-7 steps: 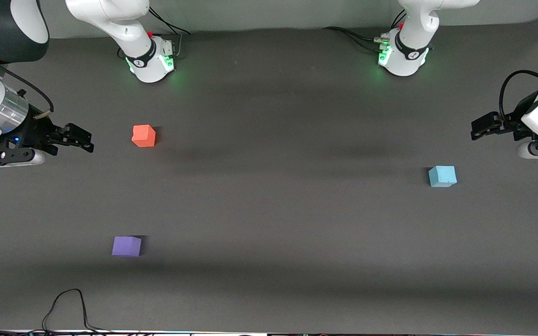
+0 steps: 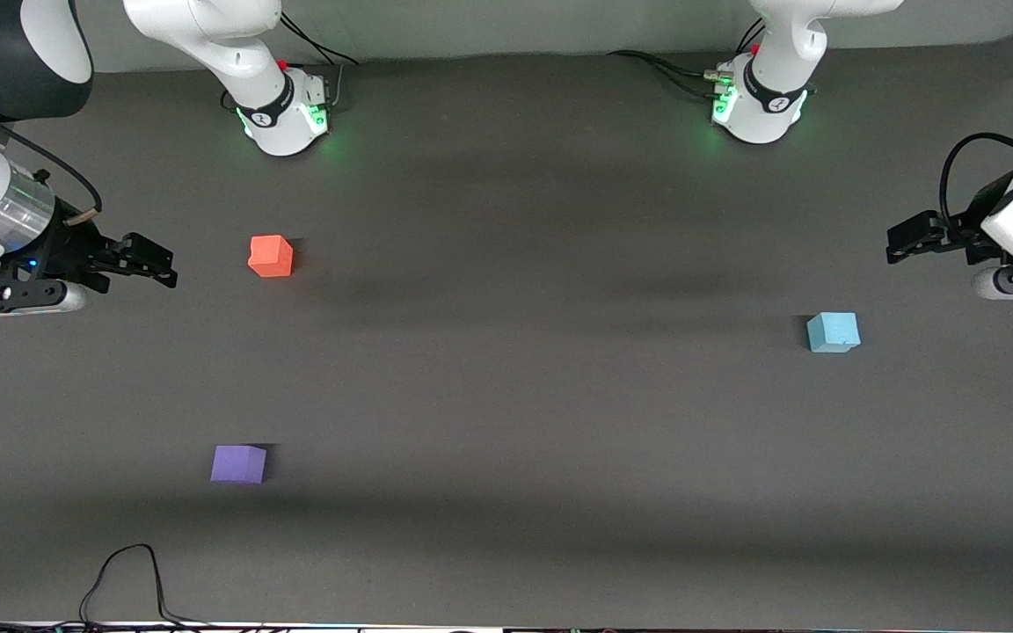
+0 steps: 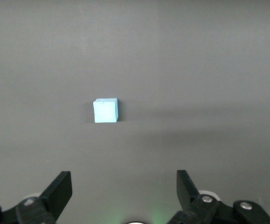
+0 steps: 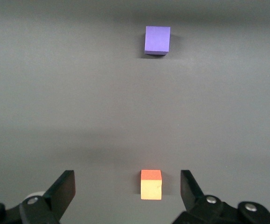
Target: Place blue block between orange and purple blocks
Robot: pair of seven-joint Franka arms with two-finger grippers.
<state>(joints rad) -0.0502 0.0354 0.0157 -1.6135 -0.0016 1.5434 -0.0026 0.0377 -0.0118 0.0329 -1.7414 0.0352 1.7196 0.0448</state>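
**Blue cube waits untouched near the left arm's end**

Dark grey matting covers the whole table (image 2: 506, 396), and nothing on it is in hand yet. Starting at the right arm's end, the right gripper (image 2: 150, 259) hangs with its fingers spread wide and empty – this arm waits. Just beside it, toward the middle, sits the orange block (image 2: 271, 256); the purple block (image 2: 238, 463) lies nearer the front edge, well apart from the orange one, with bare mat between them. Toward the left arm's end rests the blue block (image 2: 833, 331), square on the mat and apart from everything. The left gripper (image 2: 907, 239) hovers near that end's edge, fingers wide and holding nothing.

The step in hand looks like the approach to the blue cube. To do it well, the left gripper should centre over the cube, turn its fingers parallel to two opposite faces, and descend straight – the cube looks like soft foam, so a modest squeeze should serve. The carry is long, so lift clear before crossing.
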